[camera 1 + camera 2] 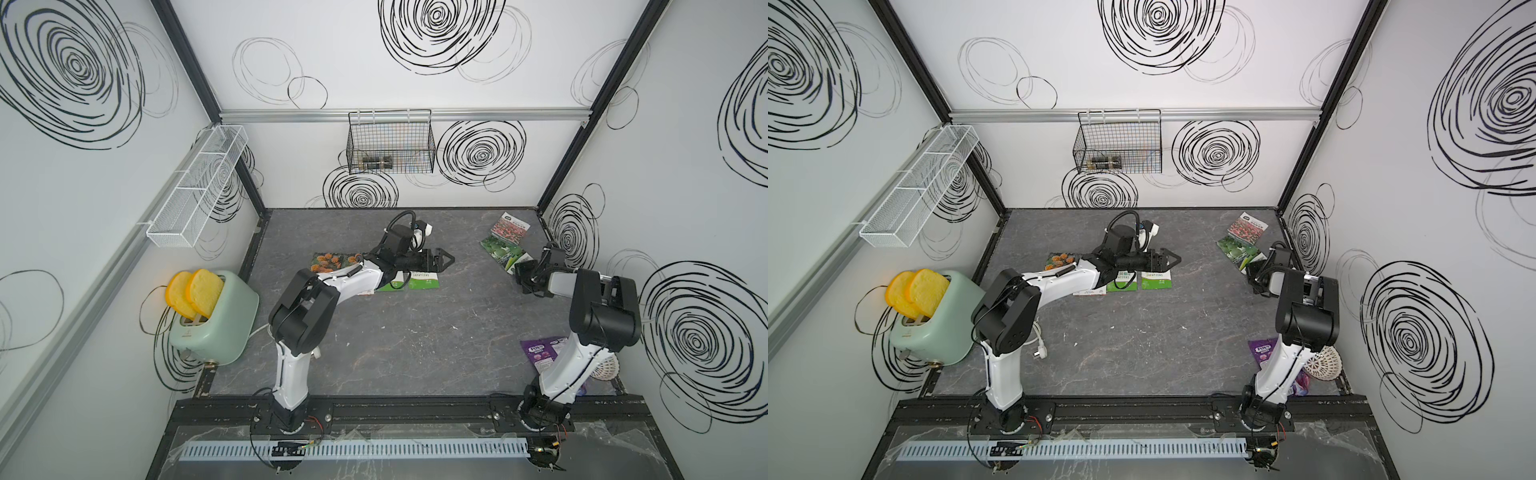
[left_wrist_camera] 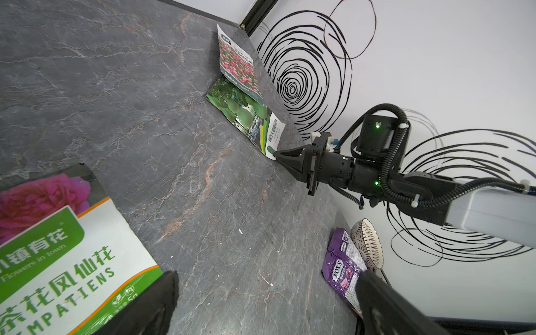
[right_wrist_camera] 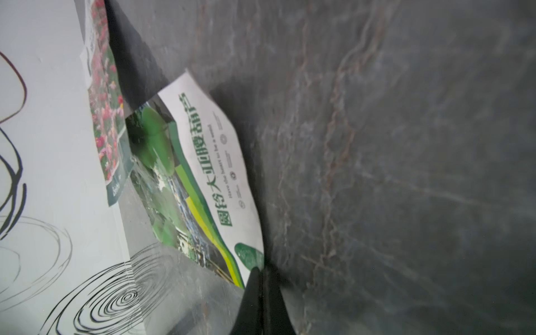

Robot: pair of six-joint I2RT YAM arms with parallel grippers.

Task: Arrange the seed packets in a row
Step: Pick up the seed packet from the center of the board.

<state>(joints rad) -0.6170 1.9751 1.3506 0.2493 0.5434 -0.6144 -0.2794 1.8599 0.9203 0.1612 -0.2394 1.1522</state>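
The right tool [image 2: 275,153] pinches a corner of the green-fruit packet [image 2: 246,119], which looks light, floppy and slippery, so it may slide free.

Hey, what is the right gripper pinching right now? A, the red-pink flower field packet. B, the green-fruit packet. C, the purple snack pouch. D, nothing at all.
B: the right gripper is closed on the white corner of the green-fruit packet, as both wrist views show.
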